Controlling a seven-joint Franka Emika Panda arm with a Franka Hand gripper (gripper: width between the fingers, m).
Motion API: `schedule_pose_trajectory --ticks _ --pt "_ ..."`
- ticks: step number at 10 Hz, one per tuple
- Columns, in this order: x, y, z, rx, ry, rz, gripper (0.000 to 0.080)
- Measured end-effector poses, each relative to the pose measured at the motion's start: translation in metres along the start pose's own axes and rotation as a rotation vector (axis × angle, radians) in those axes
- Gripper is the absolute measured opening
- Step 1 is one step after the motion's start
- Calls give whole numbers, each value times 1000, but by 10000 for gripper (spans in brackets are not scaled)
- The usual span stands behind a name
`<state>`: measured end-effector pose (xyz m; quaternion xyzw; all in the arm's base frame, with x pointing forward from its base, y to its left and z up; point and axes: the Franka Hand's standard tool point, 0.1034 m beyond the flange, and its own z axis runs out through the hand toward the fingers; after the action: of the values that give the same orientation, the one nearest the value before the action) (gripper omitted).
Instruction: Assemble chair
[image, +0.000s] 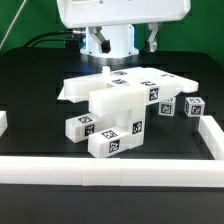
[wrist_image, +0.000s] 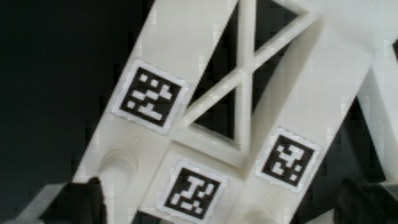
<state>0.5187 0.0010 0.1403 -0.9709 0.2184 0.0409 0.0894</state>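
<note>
The chair's white tagged pieces lie clustered mid-table. The X-braced frame (wrist_image: 231, 90) fills the wrist view, with three tags on its bars. My gripper (wrist_image: 215, 212) is open and hangs close over it, one dark fingertip (wrist_image: 71, 203) on each side of the frame's tagged end; whether they touch it I cannot tell. In the exterior view the gripper (image: 105, 68) is at the back of the cluster, under the arm. The big blocky piece (image: 120, 100) sits in the middle, with two leg bars (image: 112, 141) in front of it.
Two small tagged blocks (image: 192, 106) lie at the exterior view's right. White border rails (image: 110, 171) run along the front and both sides. The robot base (image: 110, 25) stands behind the pieces, with cables at the back left.
</note>
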Motion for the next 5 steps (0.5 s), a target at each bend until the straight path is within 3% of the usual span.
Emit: schedule_pose_trajectory --ticks 2,5 --pt "0 5 2 -11 25 -168 649" --pt "-12 29 7 -14 47 -467 649"
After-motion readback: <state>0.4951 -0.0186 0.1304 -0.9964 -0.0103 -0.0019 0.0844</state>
